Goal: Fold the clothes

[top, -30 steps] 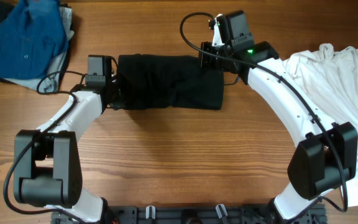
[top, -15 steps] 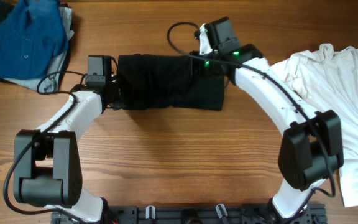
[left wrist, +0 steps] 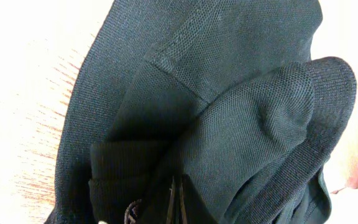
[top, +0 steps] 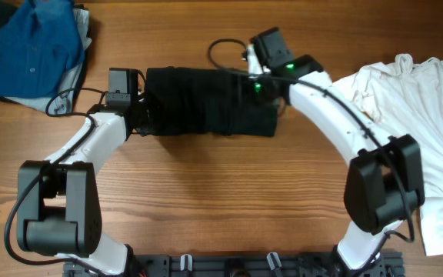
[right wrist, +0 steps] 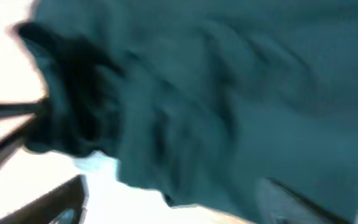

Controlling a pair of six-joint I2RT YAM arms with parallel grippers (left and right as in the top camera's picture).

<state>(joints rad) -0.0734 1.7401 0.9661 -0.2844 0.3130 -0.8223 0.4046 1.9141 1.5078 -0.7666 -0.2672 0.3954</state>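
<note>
The clothes [top: 198,100], a black T-shirt, lie bunched into a rough rectangle at the back middle of the table. My left gripper [top: 141,108] sits at the shirt's left edge. In the left wrist view its tips [left wrist: 178,202] are pressed together, with black fabric [left wrist: 229,93] folded up around them. My right gripper [top: 254,86] hovers over the shirt's right part. The right wrist view is blurred, but the gripper [right wrist: 185,199] stands open, one dark finger [right wrist: 61,199] far to the left and the fabric [right wrist: 229,93] lying loose below.
A blue buttoned shirt [top: 29,46] lies crumpled at the back left corner. A white T-shirt [top: 421,115] is spread over the right side, under my right arm. Bare wooden table [top: 221,200] shows in front of the black shirt.
My right gripper has moved lower and toward me above the shirt's right part and has opened. The left arm has stayed put.
</note>
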